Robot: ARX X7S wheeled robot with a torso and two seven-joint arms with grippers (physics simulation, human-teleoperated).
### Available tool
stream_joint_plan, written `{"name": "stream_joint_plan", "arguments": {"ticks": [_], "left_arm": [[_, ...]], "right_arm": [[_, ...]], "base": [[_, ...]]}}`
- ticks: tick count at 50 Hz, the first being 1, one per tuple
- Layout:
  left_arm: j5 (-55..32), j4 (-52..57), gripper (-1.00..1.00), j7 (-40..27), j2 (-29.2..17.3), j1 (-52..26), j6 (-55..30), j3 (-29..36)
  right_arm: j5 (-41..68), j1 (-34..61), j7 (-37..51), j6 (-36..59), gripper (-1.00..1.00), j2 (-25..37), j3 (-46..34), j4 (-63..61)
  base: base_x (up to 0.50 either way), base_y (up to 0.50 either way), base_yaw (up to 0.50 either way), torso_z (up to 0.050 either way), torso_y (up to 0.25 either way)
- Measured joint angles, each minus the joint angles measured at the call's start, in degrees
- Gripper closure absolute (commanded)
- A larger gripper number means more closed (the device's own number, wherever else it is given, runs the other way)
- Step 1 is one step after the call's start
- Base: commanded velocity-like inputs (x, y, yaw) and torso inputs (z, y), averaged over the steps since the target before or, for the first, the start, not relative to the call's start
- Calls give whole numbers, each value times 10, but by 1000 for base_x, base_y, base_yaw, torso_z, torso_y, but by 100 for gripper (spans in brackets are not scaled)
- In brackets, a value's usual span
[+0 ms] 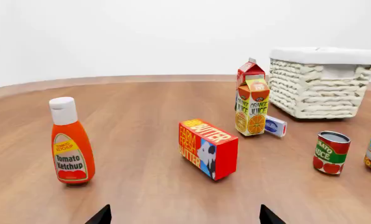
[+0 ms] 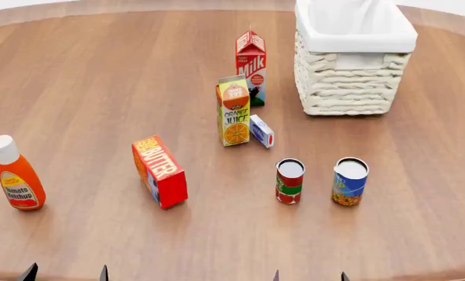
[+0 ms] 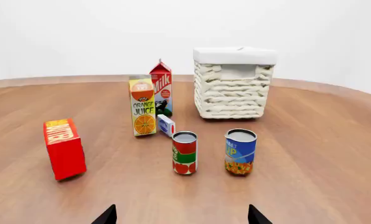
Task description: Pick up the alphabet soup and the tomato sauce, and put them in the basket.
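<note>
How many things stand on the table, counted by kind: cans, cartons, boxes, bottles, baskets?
Cans: 2, the tomato sauce and the alphabet soup.
Cartons: 2, orange juice and milk.
Boxes: 2, the butter box and a small white-and-blue box.
Bottles: 1, the ketchup bottle.
Baskets: 1, the basket.
Total: 8.

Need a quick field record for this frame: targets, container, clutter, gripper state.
alphabet soup: upright on table, untouched, right of the other can
tomato sauce: upright, apart from the soup
basket: behind the cans; nothing visible inside
clutter: butter box, ketchup bottle, orange juice, milk carton, small white box
left gripper: open, empty
right gripper: open, empty
</note>
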Motion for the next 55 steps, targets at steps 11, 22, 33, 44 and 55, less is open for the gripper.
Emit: {"name": "stream_joint_plan", "arguments": {"ticks": [11,22,33,44,55], "left_arm": [[-16,-7,-100,-12,-10,-10,-6,9],[-17,102,-100,-39,-34,-34,-64,17],[-55,328,-100,-61,-60,-86,-158,-28],[-87,458,-100,-73,-76,-82,-180,-63],[-87,499,-100,-85,-81,-75,-177,-63]], "right_arm": [[11,7,10,-10,-100,10,-14,13],[-16,32,33,43,-100,36,-31,-71],[-61,93,34,154,-100,64,-55,-262],[-94,110,38,197,-100,81,-79,-368],[-107,104,43,206,-100,95,-90,-413]], "base": [[0,0,0,0,0],[0,0,0,0,0],[0,0,0,0,0],[0,0,0,2,0],[0,0,0,48,36]]}}
